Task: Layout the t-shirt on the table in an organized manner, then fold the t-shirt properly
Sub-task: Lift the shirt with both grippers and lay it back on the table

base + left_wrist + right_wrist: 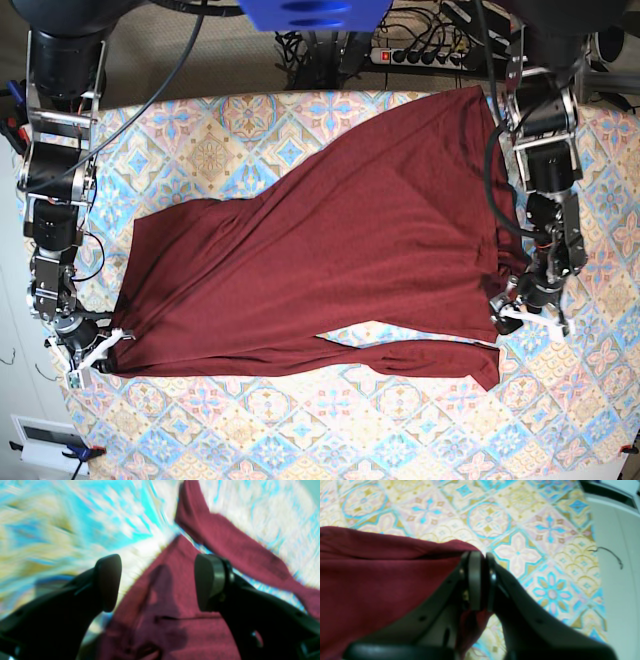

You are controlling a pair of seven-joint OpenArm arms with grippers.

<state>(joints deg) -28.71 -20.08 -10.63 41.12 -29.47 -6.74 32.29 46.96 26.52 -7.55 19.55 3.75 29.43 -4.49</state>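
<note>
The t-shirt [320,270] lies spread across the table [330,430], a gripper at each side edge.

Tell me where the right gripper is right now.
In the base view the right gripper sits near the table's lower-left corner, shut on the t-shirt's left corner.

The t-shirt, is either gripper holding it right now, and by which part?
The right gripper is shut on the t-shirt, pinching a corner of its edge. The left gripper hangs open above the cloth, holding nothing.
</note>
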